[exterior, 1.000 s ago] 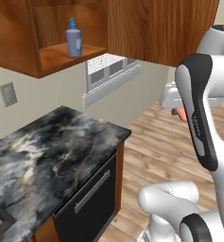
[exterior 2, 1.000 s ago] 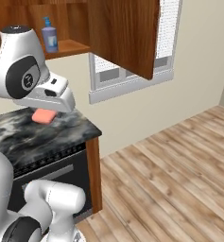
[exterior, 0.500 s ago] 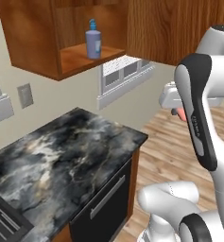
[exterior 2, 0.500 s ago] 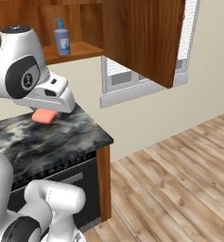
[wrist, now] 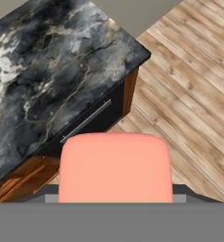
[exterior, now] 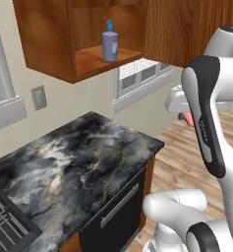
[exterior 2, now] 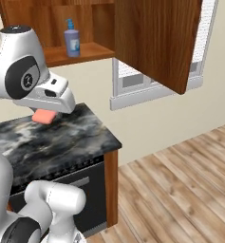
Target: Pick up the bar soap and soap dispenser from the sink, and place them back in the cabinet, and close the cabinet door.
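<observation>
A: where's the arm at?

B: raised and bent forward at the elbow, wrist level, hand tipped downward.

A: and the gripper (exterior 2: 46, 114)?

B: clamped on the bar soap (wrist: 114, 168), one finger each side. The pink bar pokes out just under the hand.

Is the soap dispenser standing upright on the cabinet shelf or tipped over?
Upright: the soap dispenser stands on its base on the cabinet shelf, pump top pointing up.
</observation>
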{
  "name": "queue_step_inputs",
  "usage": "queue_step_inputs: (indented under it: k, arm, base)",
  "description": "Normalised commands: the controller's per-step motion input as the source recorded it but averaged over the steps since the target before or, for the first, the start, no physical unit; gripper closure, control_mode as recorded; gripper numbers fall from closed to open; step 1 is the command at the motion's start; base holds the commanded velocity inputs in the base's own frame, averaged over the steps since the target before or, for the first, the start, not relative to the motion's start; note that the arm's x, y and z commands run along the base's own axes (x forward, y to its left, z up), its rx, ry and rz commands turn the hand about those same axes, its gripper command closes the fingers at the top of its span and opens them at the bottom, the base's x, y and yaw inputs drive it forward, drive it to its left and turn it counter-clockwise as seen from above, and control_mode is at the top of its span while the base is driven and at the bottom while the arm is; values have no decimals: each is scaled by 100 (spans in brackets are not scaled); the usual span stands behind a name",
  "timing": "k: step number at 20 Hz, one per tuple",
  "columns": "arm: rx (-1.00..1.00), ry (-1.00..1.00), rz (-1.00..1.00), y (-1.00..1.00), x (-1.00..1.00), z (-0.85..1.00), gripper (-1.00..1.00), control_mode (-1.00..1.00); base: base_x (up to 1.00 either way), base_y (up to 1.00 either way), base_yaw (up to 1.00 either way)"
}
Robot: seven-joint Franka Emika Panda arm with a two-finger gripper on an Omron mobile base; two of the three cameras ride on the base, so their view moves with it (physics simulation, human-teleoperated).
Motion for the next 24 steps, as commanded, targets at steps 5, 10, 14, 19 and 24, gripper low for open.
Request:
queue_step_inputs:
  k: [5,10,14,19,24]
  arm:
    - [0,0,0,0,0,0,100,100]
    - [0,0,0,0,0,0,100,100]
    - [0,0,0,0,0,0,100,100]
    - [0,0,0,0,0,0,100,100]
    - [0,0,0,0,0,0,100,100]
  base:
    - [52,-20,18]
    - [44,-38,14]
    - [39,-34,11]
    - [32,-6,10]
    - [37,0,12]
